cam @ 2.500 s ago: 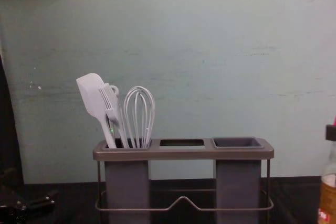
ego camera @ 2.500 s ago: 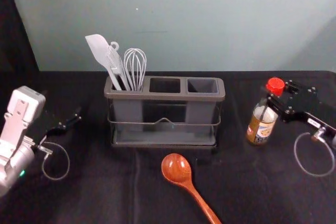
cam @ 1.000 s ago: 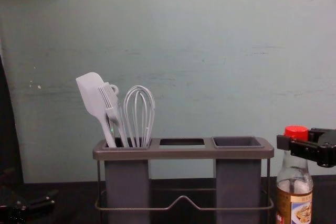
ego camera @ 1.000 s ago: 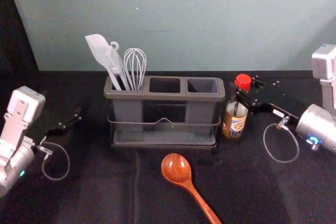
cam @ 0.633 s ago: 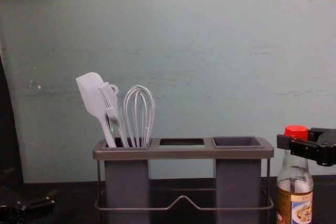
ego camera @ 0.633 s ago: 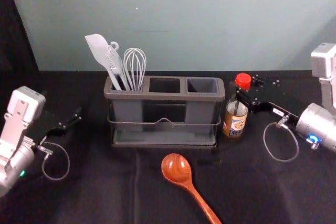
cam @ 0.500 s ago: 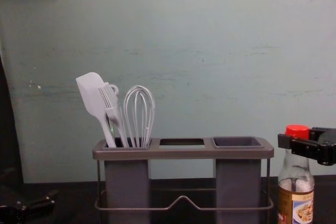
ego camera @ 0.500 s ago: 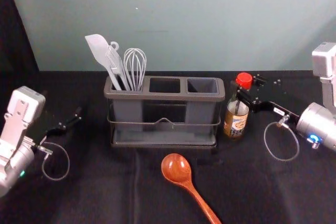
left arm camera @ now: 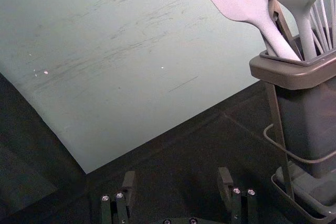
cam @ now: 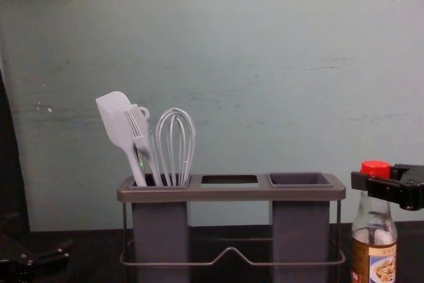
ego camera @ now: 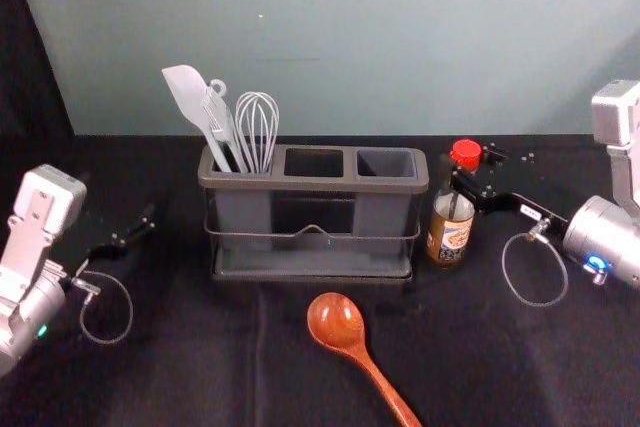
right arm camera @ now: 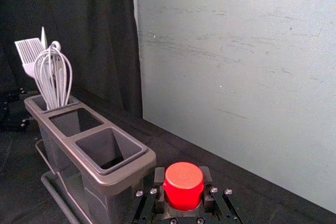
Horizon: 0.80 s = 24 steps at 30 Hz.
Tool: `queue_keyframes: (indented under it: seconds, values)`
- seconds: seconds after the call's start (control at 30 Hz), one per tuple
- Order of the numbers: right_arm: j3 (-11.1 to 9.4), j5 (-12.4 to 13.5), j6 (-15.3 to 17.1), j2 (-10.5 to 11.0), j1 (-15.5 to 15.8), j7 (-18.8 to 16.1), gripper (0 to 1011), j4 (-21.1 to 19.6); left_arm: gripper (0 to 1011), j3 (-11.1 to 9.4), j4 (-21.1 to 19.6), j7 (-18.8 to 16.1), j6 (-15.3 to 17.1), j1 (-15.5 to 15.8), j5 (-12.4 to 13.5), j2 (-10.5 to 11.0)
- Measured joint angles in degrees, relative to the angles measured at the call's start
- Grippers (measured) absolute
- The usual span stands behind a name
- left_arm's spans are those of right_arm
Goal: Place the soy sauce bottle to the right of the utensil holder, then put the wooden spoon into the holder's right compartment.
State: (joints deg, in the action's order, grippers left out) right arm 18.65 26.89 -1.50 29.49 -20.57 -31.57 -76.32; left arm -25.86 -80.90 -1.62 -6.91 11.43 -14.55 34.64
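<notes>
Pinching the food-picture-labelled soy sauce bottle (ego camera: pixel 451 232), the right hand (ego camera: pixel 465 169) is hovering right of the utensil holder (ego camera: pixel 314 185); the left hand (ego camera: pixel 118 204) is hovering spread, left of it.

Room to pass lies above the holder's (ego camera: pixel 314 184) right compartment (ego camera: pixel 386 164). Spatula (ego camera: pixel 188 93) and whisk (ego camera: pixel 257 127) block the left side, and the bottle (ego camera: pixel 449 239) crowds the right end.
</notes>
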Motion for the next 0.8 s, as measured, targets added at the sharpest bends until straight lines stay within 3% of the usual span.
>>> queue_keyframes:
  seconds: [0.23,0.8]
  values:
    - [0.0,0.0,-0.1,0.0,0.0,0.0,405,0.0,1012,0.0,0.0,0.0,0.0,0.0,0.0,0.0]
    - [0.0,0.0,-0.3,0.1,0.0,-0.1,909,-0.1,1011,0.0,0.0,0.0,0.0,0.0,0.0,0.0]
